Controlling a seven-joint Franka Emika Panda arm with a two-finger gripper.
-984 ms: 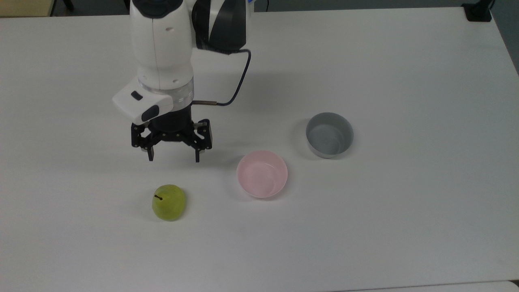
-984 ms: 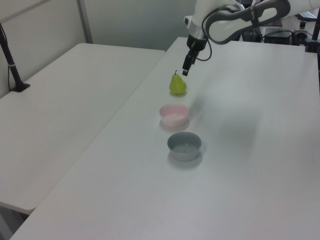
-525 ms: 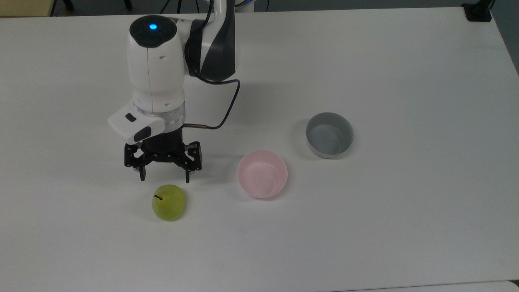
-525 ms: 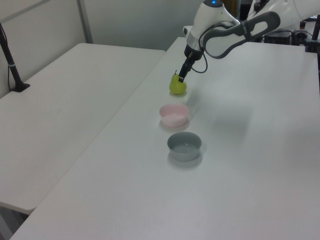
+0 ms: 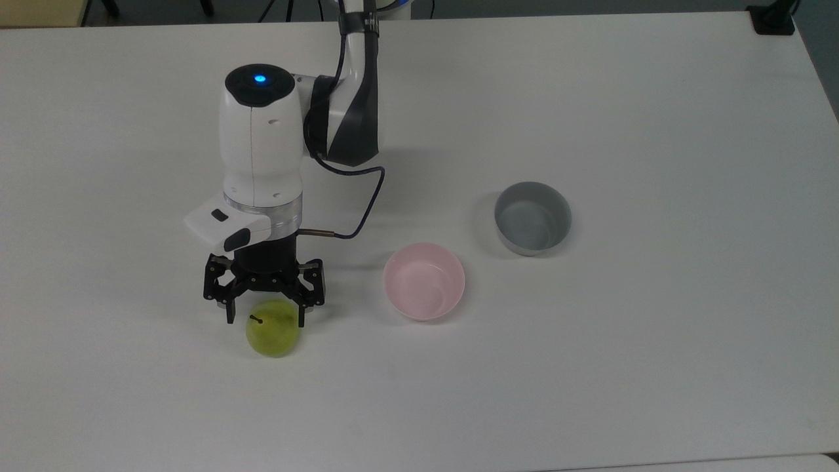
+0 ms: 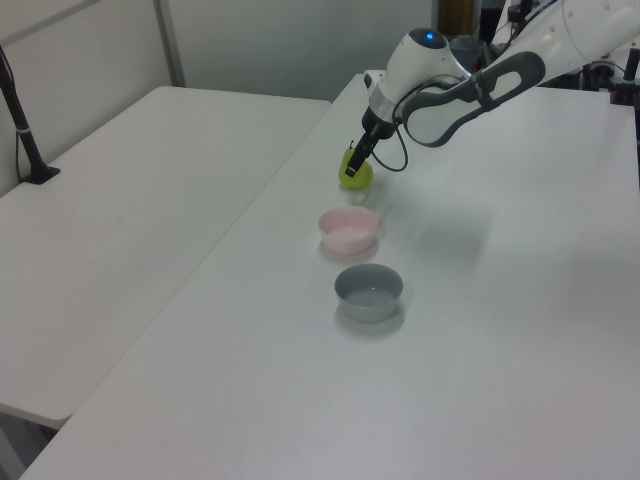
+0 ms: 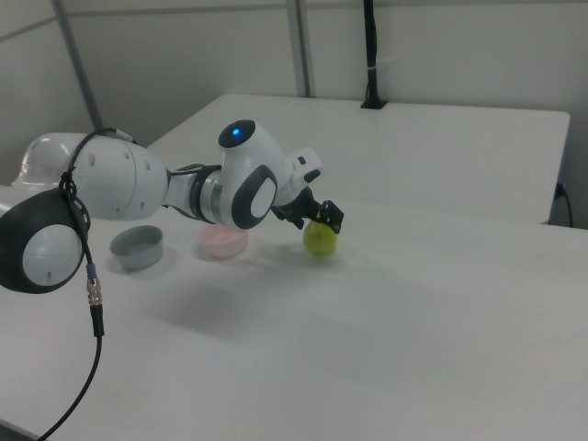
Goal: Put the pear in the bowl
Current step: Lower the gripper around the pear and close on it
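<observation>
Top view: the gripper (image 5: 264,320) hangs at the far edge of the pear (image 5: 273,336), fingers (image 5: 230,314) spread wide to either side of its stem end and holding nothing; the pear stands upright on the tabletop (image 5: 590,367), just nearer than the fingers; the pink bowl (image 5: 424,280) to its right is empty; so is the grey bowl (image 5: 532,217) beyond.
</observation>
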